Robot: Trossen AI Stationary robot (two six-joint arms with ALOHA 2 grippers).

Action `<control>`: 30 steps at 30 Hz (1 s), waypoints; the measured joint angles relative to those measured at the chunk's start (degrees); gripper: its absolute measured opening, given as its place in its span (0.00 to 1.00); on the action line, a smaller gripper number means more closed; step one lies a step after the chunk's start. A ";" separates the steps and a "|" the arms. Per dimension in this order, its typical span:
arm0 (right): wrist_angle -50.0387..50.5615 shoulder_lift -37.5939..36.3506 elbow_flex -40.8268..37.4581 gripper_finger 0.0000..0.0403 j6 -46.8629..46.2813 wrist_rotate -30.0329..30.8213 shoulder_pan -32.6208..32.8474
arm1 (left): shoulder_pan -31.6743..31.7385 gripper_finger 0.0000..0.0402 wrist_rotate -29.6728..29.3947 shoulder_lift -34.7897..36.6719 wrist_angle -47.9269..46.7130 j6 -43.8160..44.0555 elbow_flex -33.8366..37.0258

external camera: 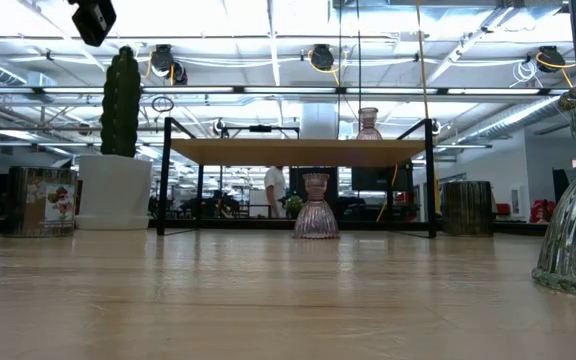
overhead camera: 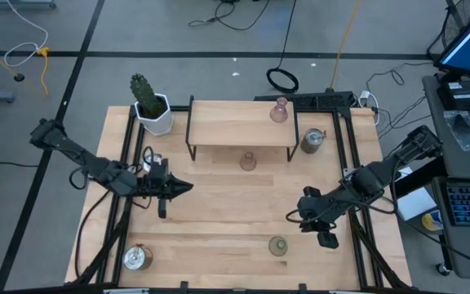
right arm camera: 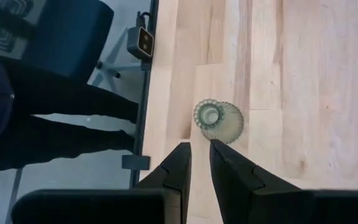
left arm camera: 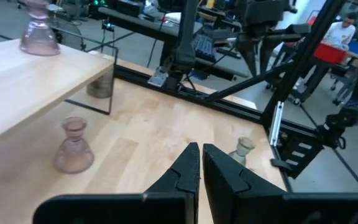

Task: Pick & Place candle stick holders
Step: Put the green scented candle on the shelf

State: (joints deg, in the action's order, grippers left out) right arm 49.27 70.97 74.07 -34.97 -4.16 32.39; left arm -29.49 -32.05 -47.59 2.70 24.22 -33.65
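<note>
A: Holders, positions?

B: Pale pink holder [overhead camera: 280,110] upright on top of the small wooden shelf [overhead camera: 235,122], toward its right end. Second pink holder [overhead camera: 248,161] on the surface [overhead camera: 219,204], just in front of the shelf's front edge. Olive-green holder [overhead camera: 277,245] upright near the front edge, right of centre. One silver cup [overhead camera: 312,140] just right of the shelf; another silver cup [overhead camera: 137,257] at the front left corner. A third cup [external camera: 30,201] shows in the low view, left of the cactus pot.

A: Arms?

B: Left gripper [overhead camera: 184,188] sits left of centre, above the surface, pointing right; jaws together, nothing held. Right gripper [overhead camera: 294,215] is above the right front area, near the green holder but apart from it. Its wrist view looks down on the holder's mouth just ahead of the fingertips [right arm camera: 180,152]; jaws nearly together, a narrow gap, empty.

A: Other items?

B: White pot with cactus [overhead camera: 152,106] at back left, beside the shelf.
</note>
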 joint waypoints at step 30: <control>5.94 5.02 3.47 0.12 -6.51 -2.00 -1.80 | 0.50 0.05 0.59 7.47 -11.14 -1.26 0.00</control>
State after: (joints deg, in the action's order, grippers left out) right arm 55.21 75.99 77.54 -41.48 -6.15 30.59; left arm -28.99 -31.46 -40.12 -8.44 22.96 -33.65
